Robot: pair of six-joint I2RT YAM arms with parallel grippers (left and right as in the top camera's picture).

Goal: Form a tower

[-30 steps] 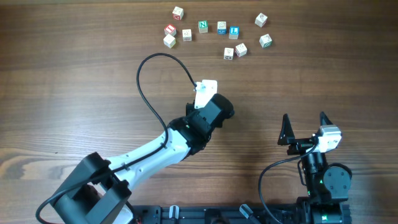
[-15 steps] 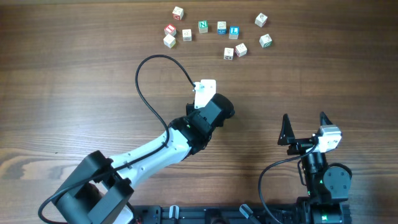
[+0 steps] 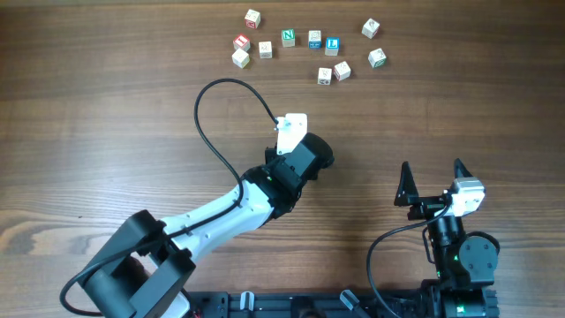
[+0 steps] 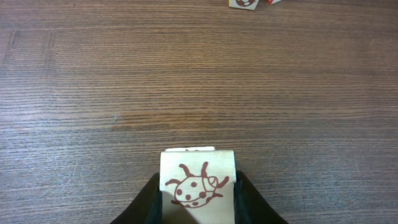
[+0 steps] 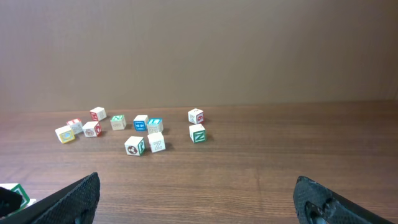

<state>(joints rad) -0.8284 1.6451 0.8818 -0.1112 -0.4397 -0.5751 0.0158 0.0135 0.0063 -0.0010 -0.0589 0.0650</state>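
Note:
In the left wrist view my left gripper (image 4: pixel 198 182) is shut on a pale wooden cube (image 4: pixel 198 167) with a red-brown ladybug drawn on the face towards the camera. A thin pale strip (image 4: pixel 189 149) shows just past the cube's far edge; I cannot tell what it is. From overhead the left wrist (image 3: pixel 298 157) covers its fingers and the cube, so the tower is hidden there. At the right wrist view's lower left edge, a pale cube with a green side (image 5: pixel 18 193) sits by a dark shape. My right gripper (image 3: pixel 432 168) (image 5: pixel 196 190) stands wide open and holds nothing.
Several loose letter cubes (image 3: pixel 309 49) lie scattered along the far side of the wooden table (image 3: pixel 106 124); they show again in the right wrist view (image 5: pixel 140 127). The left arm's black cable (image 3: pixel 203 115) loops over the table left of the wrist.

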